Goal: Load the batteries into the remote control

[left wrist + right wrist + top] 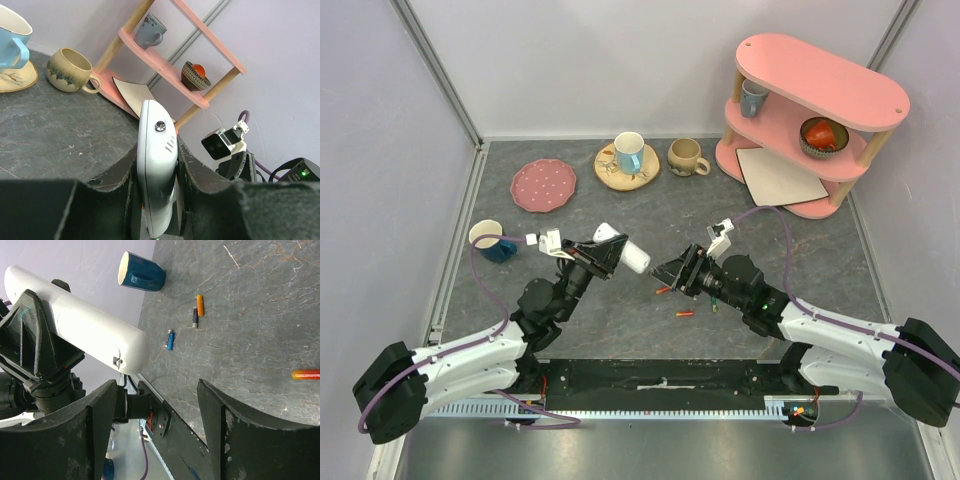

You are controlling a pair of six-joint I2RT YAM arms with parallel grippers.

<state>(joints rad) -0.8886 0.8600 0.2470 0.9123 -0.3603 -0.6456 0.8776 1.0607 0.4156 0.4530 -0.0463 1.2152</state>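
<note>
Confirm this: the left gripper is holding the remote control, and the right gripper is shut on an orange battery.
Wrong on the right gripper: it is open and empty. The right wrist view shows the batteries lying loose on the table. The left gripper is indeed holding the remote control.

The left pincer (603, 255) clamps the remote (623, 252), whose white end juts toward the open right pincer (668, 272). That leaves only a narrow gap between them, and loose batteries (685, 314) lie on the table (620, 325) just under it and nearer the arm bases. A blue mug (496, 243) crowds the left wrist, while beyond the arms a band of bare table gives passage up to the pink plate (543, 185), the cup (629, 152), the beige mug (687, 156) and the pink shelf (810, 120) at far right.
</note>
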